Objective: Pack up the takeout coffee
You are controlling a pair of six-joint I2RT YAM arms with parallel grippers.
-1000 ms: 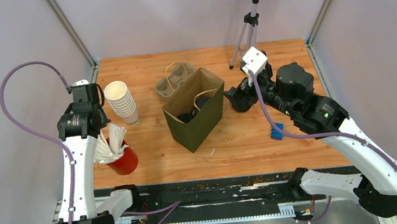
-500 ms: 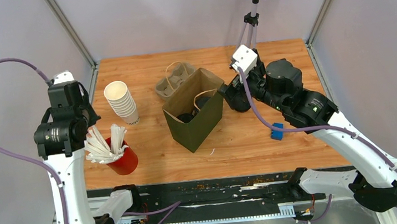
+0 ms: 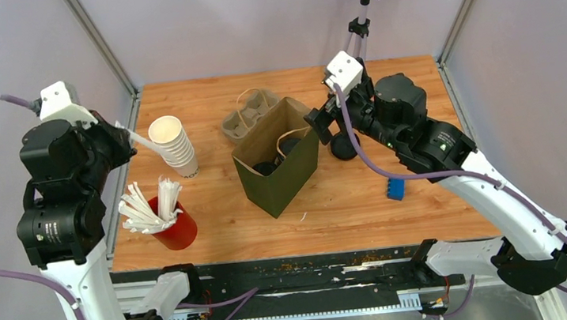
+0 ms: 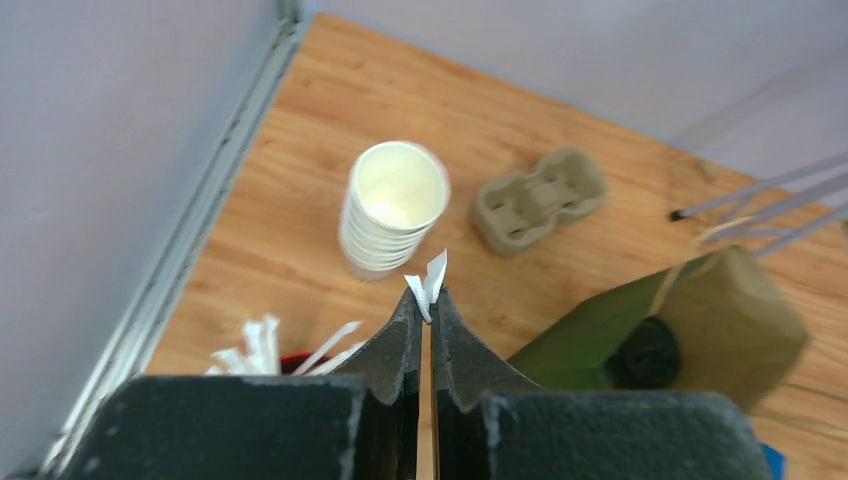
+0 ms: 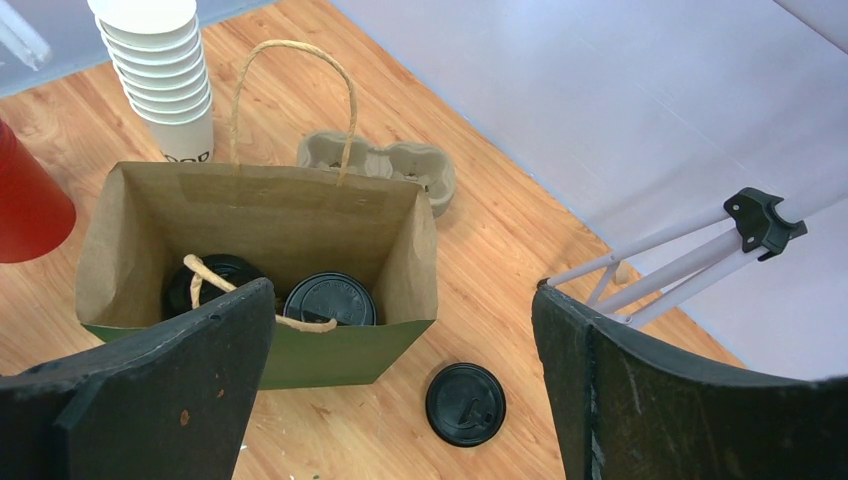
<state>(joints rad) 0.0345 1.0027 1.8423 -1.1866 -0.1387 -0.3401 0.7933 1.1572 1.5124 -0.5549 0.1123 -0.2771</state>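
Note:
Two black-lidded cups of takeout coffee (image 5: pixel 329 299) (image 5: pixel 213 283) stand inside the open olive-green paper bag (image 5: pixel 330 355); their sides are hidden. From above they show as dark lids (image 3: pixel 271 165) in the bag (image 3: pixel 283 184). My right gripper (image 5: pixel 402 292) hangs open above the bag's right end (image 3: pixel 323 128), holding nothing. My left gripper (image 4: pixel 425 300) is raised at the far left (image 3: pixel 125 134), shut on a thin white stick (image 4: pixel 430 280) whose tip pokes out between the fingertips.
A loose black lid (image 5: pixel 465 403) lies on the table right of the bag. A stack of lidless white cups (image 3: pixel 175 146), a cardboard cup carrier (image 3: pixel 247 110), a red cup of white sticks (image 3: pixel 172 223), a blue block (image 3: pixel 395 188) and a tripod (image 3: pixel 354 33) are around.
My left arm rose and swung back-left, lifting a white stick out of the red cup. My right gripper shifted slightly back, uncovering the loose black lid.

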